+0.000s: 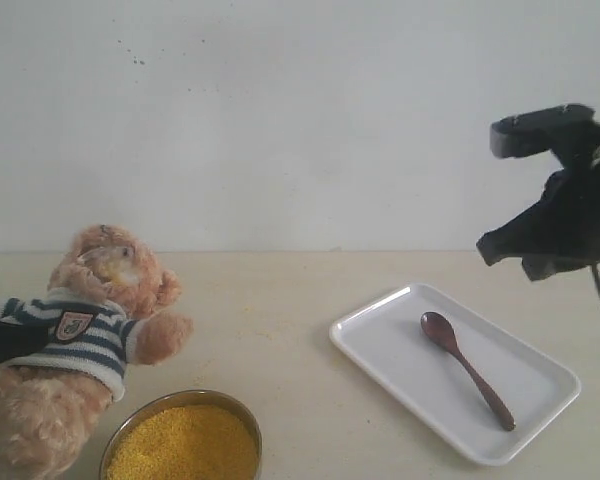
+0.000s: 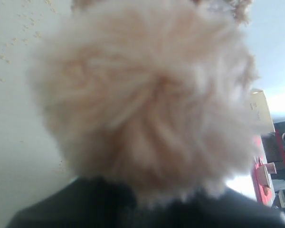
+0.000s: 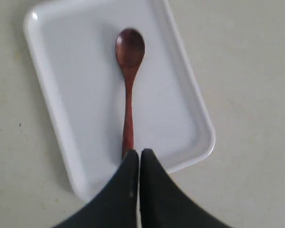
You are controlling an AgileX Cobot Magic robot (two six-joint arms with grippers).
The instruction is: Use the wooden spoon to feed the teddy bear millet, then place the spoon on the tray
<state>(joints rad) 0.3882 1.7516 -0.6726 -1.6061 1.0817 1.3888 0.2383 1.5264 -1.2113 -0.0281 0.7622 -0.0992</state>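
The teddy bear leans back at the left in its striped shirt. My left gripper is clamped on its side, and tan fur fills the left wrist view above the dark fingers. The millet lies in a metal bowl at the front, just beside the bear. On the white tray at the right rests the wooden spoon, lying free. My right gripper hangs above the tray, shut and empty. The right wrist view shows its tips over the handle end of the spoon on the tray.
A pale wall rises behind the beige table. Scattered yellow grains lie on the table near the bear. Shelves and clutter show beyond the bear in the left wrist view.
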